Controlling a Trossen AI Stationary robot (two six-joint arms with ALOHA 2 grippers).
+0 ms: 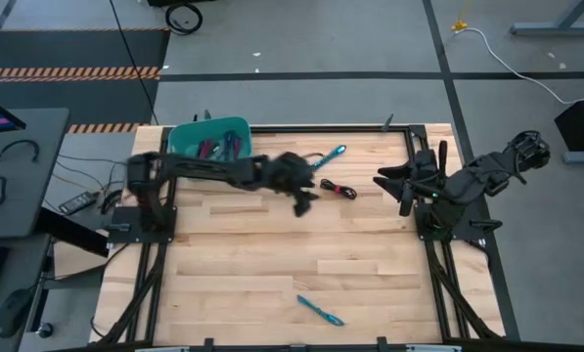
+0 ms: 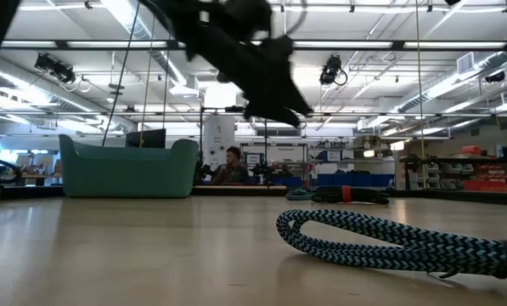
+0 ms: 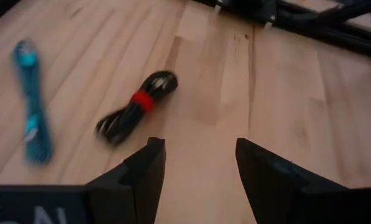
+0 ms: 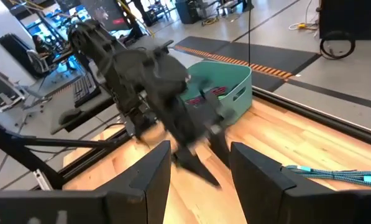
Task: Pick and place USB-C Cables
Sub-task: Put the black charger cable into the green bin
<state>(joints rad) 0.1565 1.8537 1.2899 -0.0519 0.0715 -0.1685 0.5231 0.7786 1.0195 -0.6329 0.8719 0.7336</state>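
Observation:
My left gripper [image 3: 201,165] is open and empty, hovering above the table just short of a black cable bundle with a red band [image 3: 135,107], which lies flat on the wood [image 1: 338,189]. A teal cable [image 3: 31,99] lies beyond it [image 1: 329,156]. Another teal braided cable [image 1: 319,311] lies near the table's near edge and fills the low view's foreground [image 2: 389,242]. Several cables lie inside the teal bin [image 1: 210,139]. My right gripper [image 4: 201,165] is open and waits at the table's right side [image 1: 391,182].
The teal bin [image 2: 126,166] stands at the far edge, left of centre. A black frame [image 1: 419,132] borders the table. A person [image 2: 232,166] sits in the room behind. Bare wood [image 1: 272,254] spans the table's middle.

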